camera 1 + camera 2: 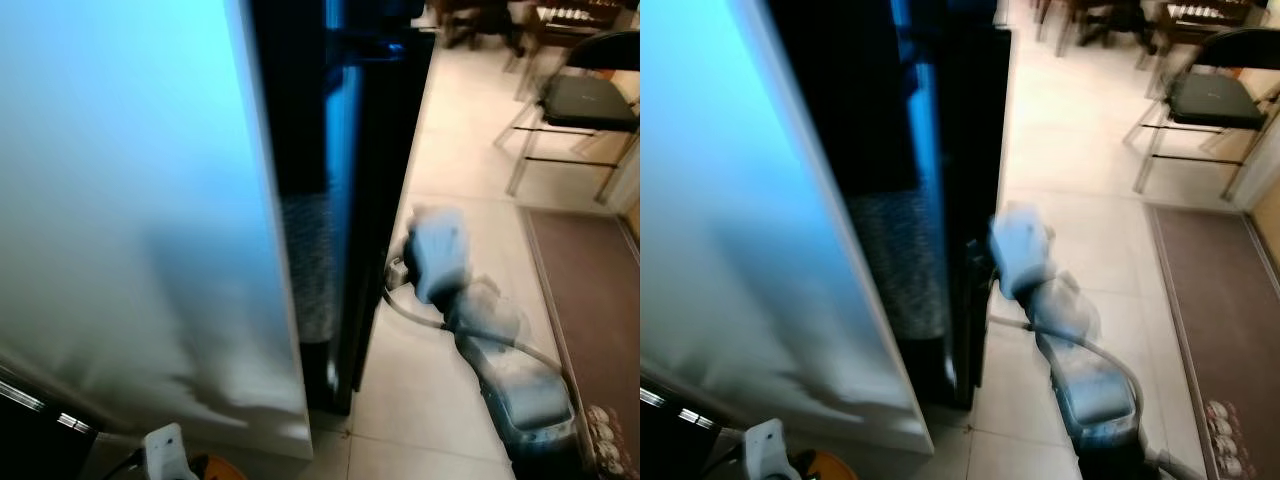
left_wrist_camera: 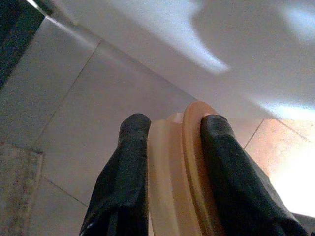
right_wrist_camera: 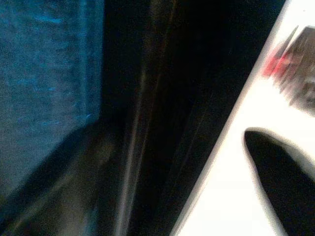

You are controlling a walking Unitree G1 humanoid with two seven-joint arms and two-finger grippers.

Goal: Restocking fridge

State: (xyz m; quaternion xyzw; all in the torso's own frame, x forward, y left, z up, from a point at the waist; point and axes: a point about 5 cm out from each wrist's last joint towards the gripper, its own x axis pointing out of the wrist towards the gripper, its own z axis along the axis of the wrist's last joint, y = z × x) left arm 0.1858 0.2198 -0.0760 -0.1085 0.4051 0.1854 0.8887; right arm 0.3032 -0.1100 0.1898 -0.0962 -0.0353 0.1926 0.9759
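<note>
Left gripper point(image 2: 170, 147) is clamped on an orange lid-like item point(image 2: 184, 172), carried low beside the open fridge door point(image 1: 130, 200), ready for stocking; right gripper's point(image 3: 275, 182) opening cannot be judged.

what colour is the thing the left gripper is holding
Pale orange, a ridged round item, clearest in the left wrist view.

Pale tiled floor point(image 1: 470, 180) stretches away to the far right, where a dark metal-framed chair point(image 1: 580, 100) stands. A brown rug point(image 1: 590, 290) lies along the right edge.
</note>
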